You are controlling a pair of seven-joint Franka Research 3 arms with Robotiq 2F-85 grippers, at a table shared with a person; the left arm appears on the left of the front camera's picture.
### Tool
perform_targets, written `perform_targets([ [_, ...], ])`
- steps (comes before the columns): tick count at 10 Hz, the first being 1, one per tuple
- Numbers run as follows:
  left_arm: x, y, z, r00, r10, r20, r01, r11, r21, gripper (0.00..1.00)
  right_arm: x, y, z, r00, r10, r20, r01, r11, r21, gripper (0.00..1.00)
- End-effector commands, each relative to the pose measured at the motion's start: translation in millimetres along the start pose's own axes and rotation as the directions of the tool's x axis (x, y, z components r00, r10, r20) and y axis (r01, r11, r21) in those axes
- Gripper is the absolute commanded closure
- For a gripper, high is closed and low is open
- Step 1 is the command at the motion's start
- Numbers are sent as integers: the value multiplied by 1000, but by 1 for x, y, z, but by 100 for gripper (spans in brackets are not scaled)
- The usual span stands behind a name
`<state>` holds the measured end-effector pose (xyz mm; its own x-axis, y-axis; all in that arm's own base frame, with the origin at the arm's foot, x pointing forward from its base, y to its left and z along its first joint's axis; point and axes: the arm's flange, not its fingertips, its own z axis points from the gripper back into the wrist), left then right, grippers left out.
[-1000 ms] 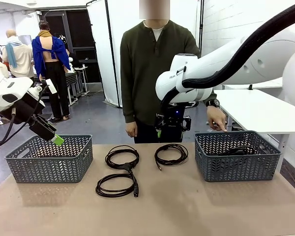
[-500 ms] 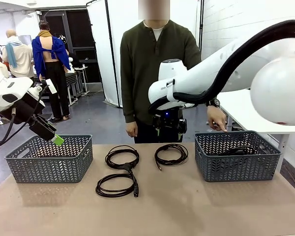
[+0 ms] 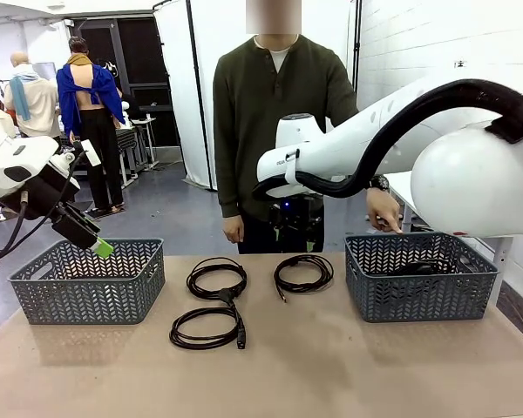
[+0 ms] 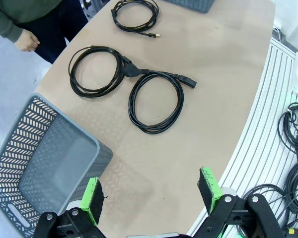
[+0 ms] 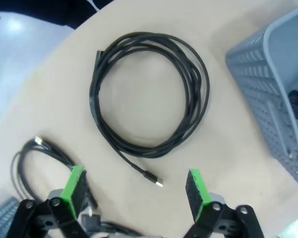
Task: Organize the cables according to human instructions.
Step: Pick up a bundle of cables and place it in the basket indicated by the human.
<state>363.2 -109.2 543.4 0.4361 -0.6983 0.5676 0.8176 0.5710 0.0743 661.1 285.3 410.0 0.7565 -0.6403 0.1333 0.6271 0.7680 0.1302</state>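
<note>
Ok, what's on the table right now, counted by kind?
Cables: 4 (left coil, near coil, right coil, fourth cable lying in a basket)
Baskets: 2 (left basket, right basket)
Total: 6

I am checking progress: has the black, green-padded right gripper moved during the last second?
Yes. The right gripper shifted leftward in the front view, away from the grey perforated plastic basket on the right.
</note>
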Motion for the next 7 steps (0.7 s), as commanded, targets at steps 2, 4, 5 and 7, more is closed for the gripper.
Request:
perform_targets([
  [2, -1, 2, 0, 1000, -1, 5, 1, 1000, -8, 0, 8, 7, -7, 996, -88, 25, 88, 996, 9, 0],
  [4, -1, 2, 0, 1000, -1, 5, 1, 1000, -8, 0, 4, 1, -4, 1000, -30, 5, 30, 1000, 1, 0],
  [5, -1, 2, 0, 1000, -1, 5, 1, 1000, -8, 0, 4, 1, -4, 1000, -30, 5, 30, 1000, 1, 0],
  [7, -1, 2, 0, 1000, -1, 5, 1, 1000, -8, 0, 4, 1, -4, 1000, -30, 5, 30, 1000, 1, 0],
])
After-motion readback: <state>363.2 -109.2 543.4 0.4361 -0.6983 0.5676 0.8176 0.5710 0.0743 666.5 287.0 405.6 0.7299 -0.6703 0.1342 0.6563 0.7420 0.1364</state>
